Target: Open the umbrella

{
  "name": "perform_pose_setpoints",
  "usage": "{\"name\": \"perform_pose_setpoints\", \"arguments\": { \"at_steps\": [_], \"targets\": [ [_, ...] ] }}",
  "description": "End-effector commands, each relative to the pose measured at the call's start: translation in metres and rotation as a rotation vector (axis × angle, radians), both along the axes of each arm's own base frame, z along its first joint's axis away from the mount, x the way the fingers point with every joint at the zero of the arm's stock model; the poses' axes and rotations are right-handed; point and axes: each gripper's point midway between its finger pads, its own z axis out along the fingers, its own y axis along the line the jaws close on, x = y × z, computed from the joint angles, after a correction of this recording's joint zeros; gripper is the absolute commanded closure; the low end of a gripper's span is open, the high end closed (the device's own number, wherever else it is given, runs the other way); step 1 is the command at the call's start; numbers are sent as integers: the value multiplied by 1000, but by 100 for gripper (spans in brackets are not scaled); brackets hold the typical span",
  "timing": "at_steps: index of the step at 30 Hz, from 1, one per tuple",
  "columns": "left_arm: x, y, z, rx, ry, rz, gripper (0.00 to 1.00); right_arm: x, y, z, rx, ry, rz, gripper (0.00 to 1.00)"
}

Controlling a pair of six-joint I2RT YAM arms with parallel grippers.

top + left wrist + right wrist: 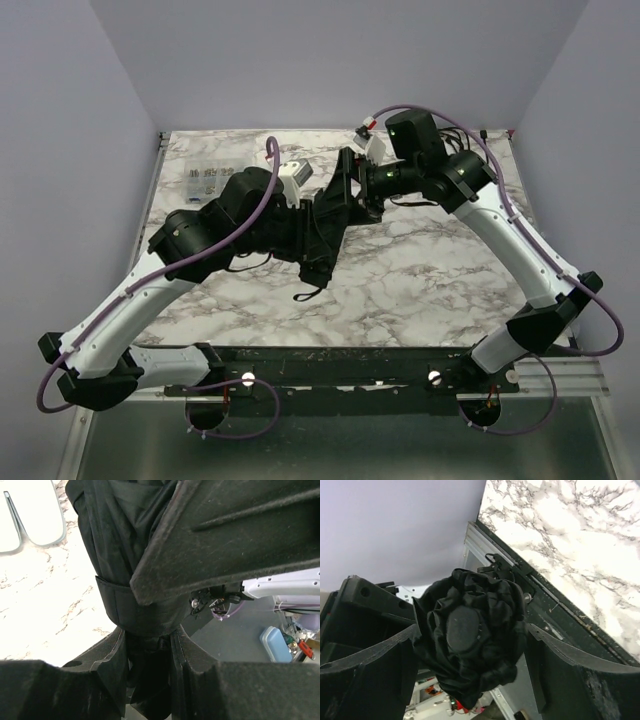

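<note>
Marble-patterned white and grey table [450, 290] does not carry the task's thing. The compact black fabric umbrella [322, 232], folded, is held over the middle of the table between the two arms. I think it is held at one end so that one arm can fix it while the other one pulls or slides.

The left end effector [149, 647] is closed on one end of the bundle, and its fingers press the cloth just below the black closing band [122, 605] wrapped around the canopy. The right end effector [470, 647] is closing around the other end, with a finger at each side of the gathered cloth around the round black cap [462, 627].

The band probably stands in the way, because the canopy cannot spread while it is fastened. A small clear plastic compartment box [205, 180] lies at the far left, well apart. A thin black wrist loop [310, 292] hangs down toward the table.
</note>
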Motion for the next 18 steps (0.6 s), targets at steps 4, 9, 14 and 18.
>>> {"name": "perform_pose_setpoints", "arguments": {
  "at_steps": [4,9,14,18],
  "targets": [
    [6,5,16,-17,-89,26,100,4,6,4,-4,-16,-1,59],
    [3,17,15,-10,-116,47,49,-1,11,11,47,-23,38,96],
    [-2,47,27,-51,-176,128,10,-2,16,33,141,-90,68,99],
    [-13,66,45,-175,-207,147,1,-4,22,60,246,-154,103,99]
  ]
}}
